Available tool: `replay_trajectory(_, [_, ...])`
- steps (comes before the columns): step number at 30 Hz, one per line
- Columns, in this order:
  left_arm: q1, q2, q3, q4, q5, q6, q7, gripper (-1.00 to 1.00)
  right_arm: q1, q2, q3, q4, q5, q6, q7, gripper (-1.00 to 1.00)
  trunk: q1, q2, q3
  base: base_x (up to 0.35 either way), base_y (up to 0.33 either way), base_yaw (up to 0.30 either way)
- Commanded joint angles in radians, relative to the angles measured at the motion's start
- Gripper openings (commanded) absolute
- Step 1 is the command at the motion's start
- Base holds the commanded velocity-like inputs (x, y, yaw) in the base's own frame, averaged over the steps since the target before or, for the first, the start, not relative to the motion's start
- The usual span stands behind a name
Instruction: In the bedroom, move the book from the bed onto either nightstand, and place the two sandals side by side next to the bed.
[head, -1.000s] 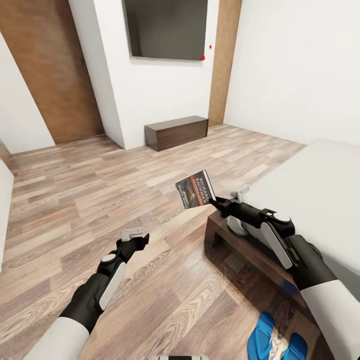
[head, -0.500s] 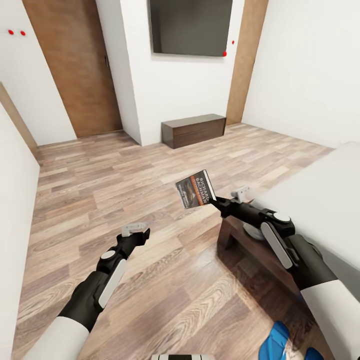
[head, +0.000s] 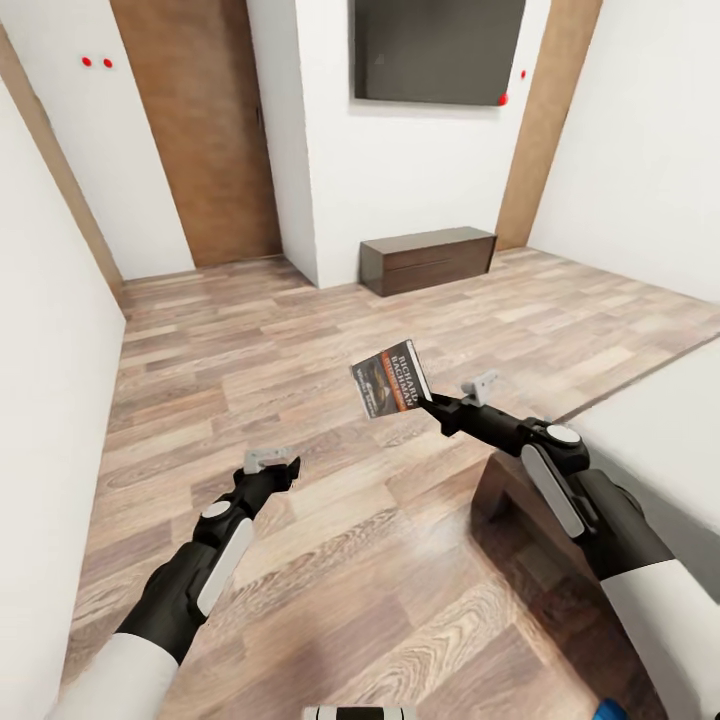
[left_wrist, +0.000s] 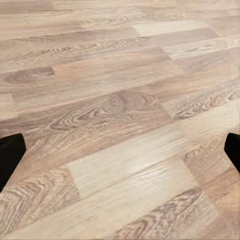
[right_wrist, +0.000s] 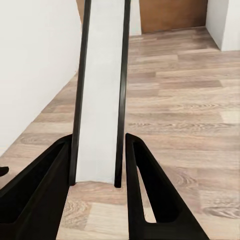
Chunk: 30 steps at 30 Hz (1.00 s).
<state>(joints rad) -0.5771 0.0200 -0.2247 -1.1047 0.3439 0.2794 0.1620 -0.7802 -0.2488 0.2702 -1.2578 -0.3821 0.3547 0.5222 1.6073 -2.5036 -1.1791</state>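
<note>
— Which step is it on?

— Carrying, I'd say. The right gripper (head: 432, 402) is clamped on the book (head: 392, 379), held up in the air over the floor (head: 300, 330), cover facing us; the bed (head: 660, 420) is just beside that arm.

— And the other one?

— The left gripper (head: 268, 461) hangs low and empty, fingers spread wide.

— Next?

— No nightstand in sight, so it probably needs to turn and find one, then set the book flat on top.

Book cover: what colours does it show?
The book has a dark cover with an orange band and white lettering; it shows best in the head view.
</note>
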Motion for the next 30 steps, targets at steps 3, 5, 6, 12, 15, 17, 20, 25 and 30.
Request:
replay_trajectory(3, [-0.001,0.001,-0.017,-0.001,0.010,0.005,0.010,1.00,-0.001,-0.002,0.000,-0.002,-0.014,0.009,-0.002,-1.00,0.000,0.000,-0.003,0.323,0.034,0.218])
replay_trajectory(5, [-0.001,0.001,-0.036,0.000,0.010,0.006,0.011,1.00,-0.001,-0.003,0.000,-0.002,-0.014,0.009,-0.002,-1.00,0.000,0.000,-0.005,0.329,0.009,0.218])
replay_trajectory(6, [-0.001,0.001,-0.044,0.000,0.010,0.006,0.012,1.00,-0.001,-0.004,-0.001,-0.002,-0.014,0.009,-0.001,-1.00,0.000,0.000,-0.005,0.331,0.004,0.218])
replay_trajectory(12, [0.000,0.001,-0.058,0.000,0.010,0.005,0.013,1.00,-0.001,-0.004,-0.002,-0.002,-0.014,0.008,-0.002,-1.00,0.000,0.000,-0.009,0.332,0.001,0.181])
replay_trajectory(15, [0.000,0.003,-0.060,0.000,0.010,0.004,0.013,1.00,-0.001,-0.001,-0.040,-0.001,-0.014,0.008,-0.001,-1.00,0.000,0.000,-0.009,0.332,0.000,0.028])
replay_trajectory(17, [0.000,0.003,-0.060,0.000,0.009,0.003,0.014,1.00,-0.001,0.000,-0.049,0.000,-0.015,0.008,-0.001,-1.00,0.000,0.000,-0.009,0.333,0.000,0.006])
replay_trajectory(20, [0.000,0.004,-0.061,0.000,0.009,0.001,0.016,1.00,-0.001,-0.001,-0.057,0.011,-0.015,0.008,-0.003,-1.00,0.000,0.000,-0.009,0.333,0.000,0.003])
replay_trajectory(25, [0.000,0.005,-0.061,0.000,0.009,-0.002,0.017,1.00,0.000,0.001,-0.110,0.047,-0.016,-0.009,-0.002,-1.00,0.000,0.000,-0.009,0.334,0.000,0.001])
replay_trajectory(30, [0.000,0.005,-0.061,0.000,0.009,-0.002,0.017,1.00,-0.001,0.005,-0.122,0.052,-0.016,-0.014,-0.003,-1.00,0.000,0.000,-0.009,0.334,0.000,0.000])
